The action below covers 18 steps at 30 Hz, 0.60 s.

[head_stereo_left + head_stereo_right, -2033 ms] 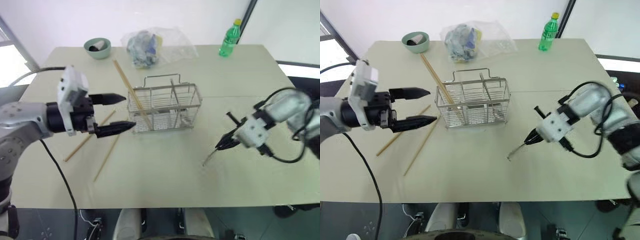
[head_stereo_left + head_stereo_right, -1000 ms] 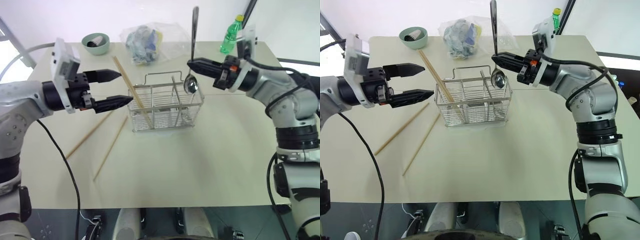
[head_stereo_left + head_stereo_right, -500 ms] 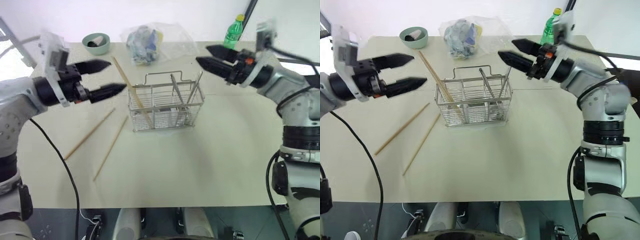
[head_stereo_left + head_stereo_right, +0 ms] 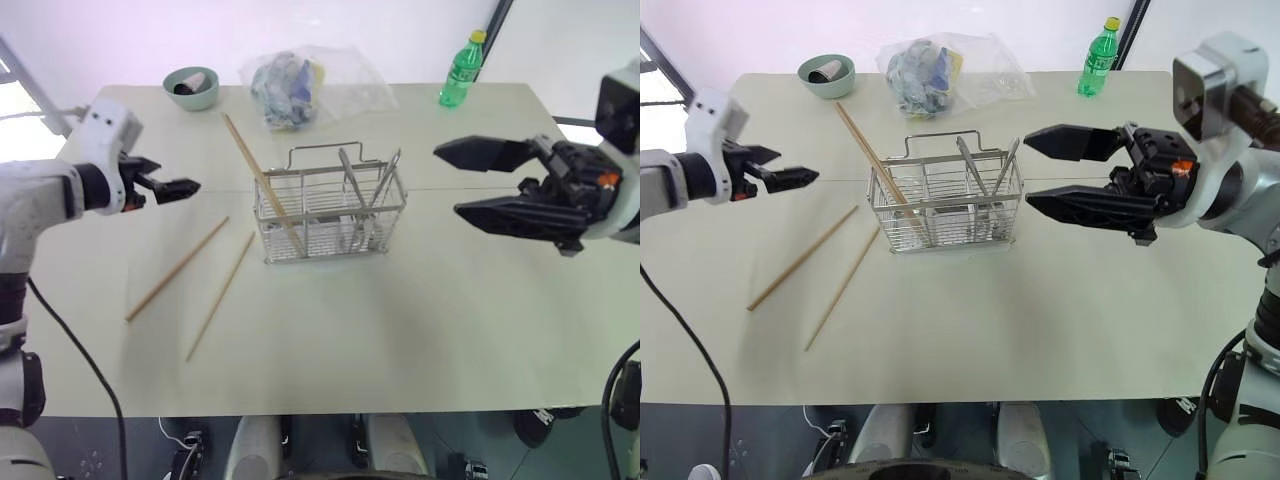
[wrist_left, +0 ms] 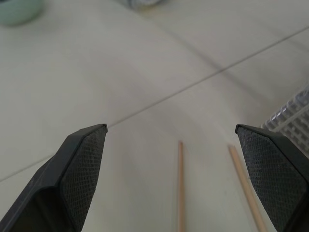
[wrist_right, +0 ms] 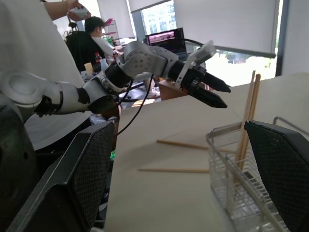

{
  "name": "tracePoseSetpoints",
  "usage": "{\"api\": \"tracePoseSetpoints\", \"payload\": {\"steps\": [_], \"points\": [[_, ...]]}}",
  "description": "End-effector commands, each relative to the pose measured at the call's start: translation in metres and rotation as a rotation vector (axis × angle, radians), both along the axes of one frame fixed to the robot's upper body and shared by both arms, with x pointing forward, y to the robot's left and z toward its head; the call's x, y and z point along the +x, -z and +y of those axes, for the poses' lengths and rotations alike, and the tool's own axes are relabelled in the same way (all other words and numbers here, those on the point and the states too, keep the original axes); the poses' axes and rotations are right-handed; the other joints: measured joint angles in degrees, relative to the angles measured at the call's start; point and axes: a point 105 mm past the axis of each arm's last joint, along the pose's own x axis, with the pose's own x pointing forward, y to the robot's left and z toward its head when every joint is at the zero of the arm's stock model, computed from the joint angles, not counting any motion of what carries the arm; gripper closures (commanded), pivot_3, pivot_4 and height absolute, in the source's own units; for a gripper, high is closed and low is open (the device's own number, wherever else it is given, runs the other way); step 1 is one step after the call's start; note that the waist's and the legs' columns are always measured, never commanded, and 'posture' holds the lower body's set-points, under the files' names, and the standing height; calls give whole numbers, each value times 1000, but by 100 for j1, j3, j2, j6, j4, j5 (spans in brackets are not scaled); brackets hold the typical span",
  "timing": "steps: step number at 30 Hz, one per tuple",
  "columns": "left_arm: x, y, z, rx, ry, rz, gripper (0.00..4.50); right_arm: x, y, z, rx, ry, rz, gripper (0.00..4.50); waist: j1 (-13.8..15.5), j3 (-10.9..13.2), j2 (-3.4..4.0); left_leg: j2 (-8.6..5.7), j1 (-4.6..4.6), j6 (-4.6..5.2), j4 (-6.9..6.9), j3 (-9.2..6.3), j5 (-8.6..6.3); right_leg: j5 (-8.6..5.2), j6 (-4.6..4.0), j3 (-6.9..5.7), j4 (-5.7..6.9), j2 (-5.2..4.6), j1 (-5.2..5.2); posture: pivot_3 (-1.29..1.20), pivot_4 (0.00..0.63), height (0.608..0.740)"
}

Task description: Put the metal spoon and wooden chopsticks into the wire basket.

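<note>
You have two loose wooden chopsticks (image 4: pixel 200 285) flat on the table (image 4: pixel 400 320), below your spread, empty left hand (image 4: pixel 185 187). More chopsticks and the metal spoon (image 4: pixel 385 185) stand in the wire basket (image 4: pixel 330 215), left of your wide-open right hand (image 4: pixel 475 180).

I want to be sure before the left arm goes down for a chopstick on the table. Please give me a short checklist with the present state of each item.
1. Left gripper open: ok, wide apart in its wrist view.
2. Two pale wooden chopsticks on the table free to grasp: ok, they lie flat and apart, left of the silver wire basket.
3. Small shiny metal spoon in the basket: ok, its handle leans out at the right end.
4. Chopsticks already in the basket: ok, leaning in the left end.
5. Right gripper clear of the basket: ok, open and empty, off to its right.
6. Left gripper lined up over one chopstick: cannot tell.
</note>
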Motion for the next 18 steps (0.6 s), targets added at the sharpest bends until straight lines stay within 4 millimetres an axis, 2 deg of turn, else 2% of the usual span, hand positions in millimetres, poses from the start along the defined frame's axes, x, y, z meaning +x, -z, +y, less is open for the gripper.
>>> {"api": "tracePoseSetpoints", "payload": {"steps": [1,7,11,18], "points": [[-4,18,-11,80,77,75,0,-5,-10,-2,6,36,-66,103,0,0,0,-2,0,0,0,1,0,0,0,2,1,0,-1,0,150,722],[6,59,-8,176,63,175,0,-4,-10,-4,10,58,-63,103,7,0,-1,-9,-1,0,1,2,0,0,-1,3,3,2,-3,0,150,722],[16,70,-4,218,50,181,0,-3,-8,-6,17,81,-56,103,13,1,-3,-10,-2,1,4,3,0,0,-1,3,4,2,-3,0,150,722],[28,94,-8,259,71,231,0,-2,-3,-7,19,102,-45,103,89,0,-4,-13,-3,3,7,5,-1,0,0,3,4,1,-2,0,150,722]]}}
